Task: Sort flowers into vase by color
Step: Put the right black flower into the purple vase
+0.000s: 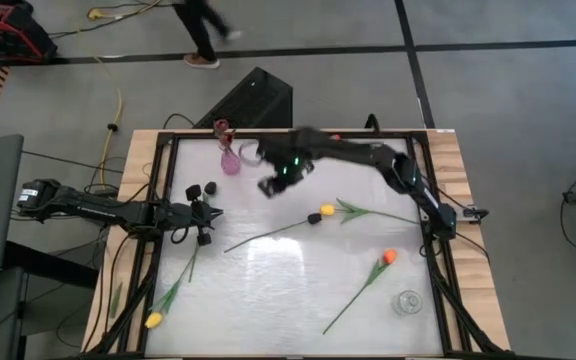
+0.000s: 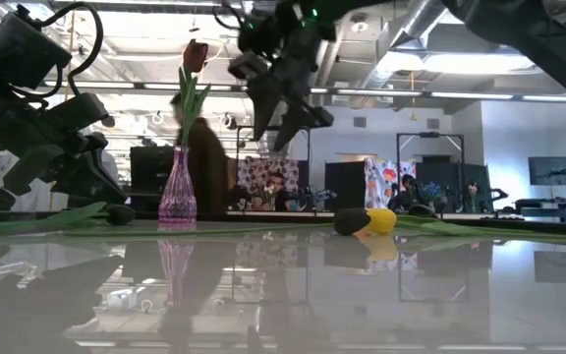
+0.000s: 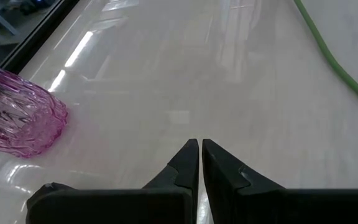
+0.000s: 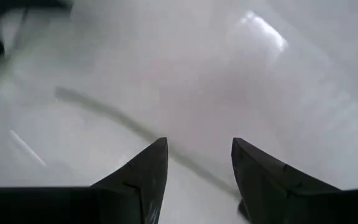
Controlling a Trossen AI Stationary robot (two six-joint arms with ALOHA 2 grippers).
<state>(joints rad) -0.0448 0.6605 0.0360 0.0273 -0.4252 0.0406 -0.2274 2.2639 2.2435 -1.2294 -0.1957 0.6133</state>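
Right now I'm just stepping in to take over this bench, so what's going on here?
The robot is sorting tulips into vases. One dark red tulip already stands in the pink vase. The right tool, open and empty, hangs above the table near that vase. The left tool waits shut at the table's left side. Two yellow tulips and an orange tulip lie loose.

One dark red tulip stands in the pink vase; yellow, orange and another yellow lie flat.
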